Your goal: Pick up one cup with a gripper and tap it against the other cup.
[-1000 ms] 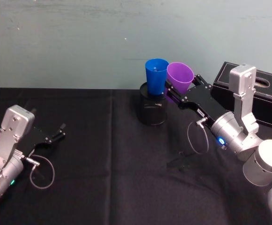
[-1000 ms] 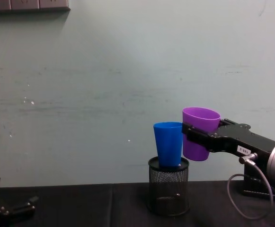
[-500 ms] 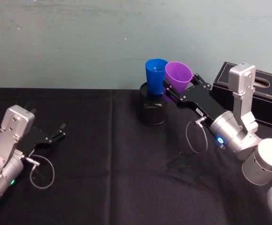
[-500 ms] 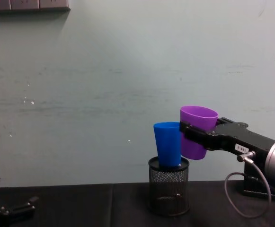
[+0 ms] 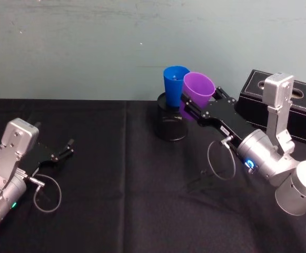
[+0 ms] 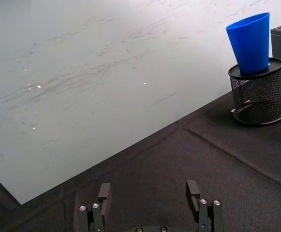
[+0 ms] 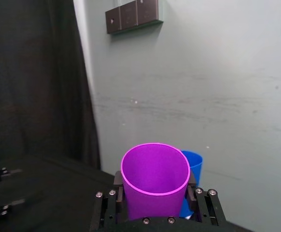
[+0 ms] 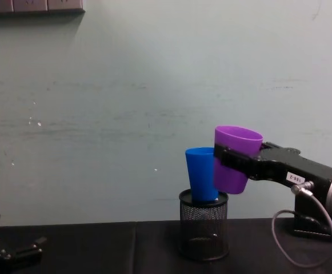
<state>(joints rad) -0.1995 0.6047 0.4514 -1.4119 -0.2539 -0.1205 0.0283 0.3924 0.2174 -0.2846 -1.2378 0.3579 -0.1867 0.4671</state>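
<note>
The purple cup [image 5: 198, 88] hangs in the air, and my right gripper [image 5: 189, 107] is shut on its upper body. It appears upright in the chest view [image 8: 235, 161], with my right gripper [image 8: 225, 157] reaching in from the right. Its left side meets the blue cup [image 8: 199, 174], and the two seem to touch. The blue cup [image 5: 173, 80] stands on top of a black mesh pen holder [image 5: 171, 124]. From the right wrist, the purple cup [image 7: 155, 183] sits between the fingers [image 7: 118, 193], the blue cup [image 7: 192, 165] just behind it. My left gripper [image 5: 63, 151] rests open at the table's left.
A black box [image 5: 302, 103] stands at the back right, behind my right arm. A black cloth [image 5: 116, 200] covers the table. The left wrist view shows the blue cup [image 6: 250, 41] on the mesh holder [image 6: 259, 94], far from my left gripper [image 6: 150, 194].
My right gripper has carried the purple cup leftward, closing the small gap until it meets the blue cup. The left arm has not moved.
</note>
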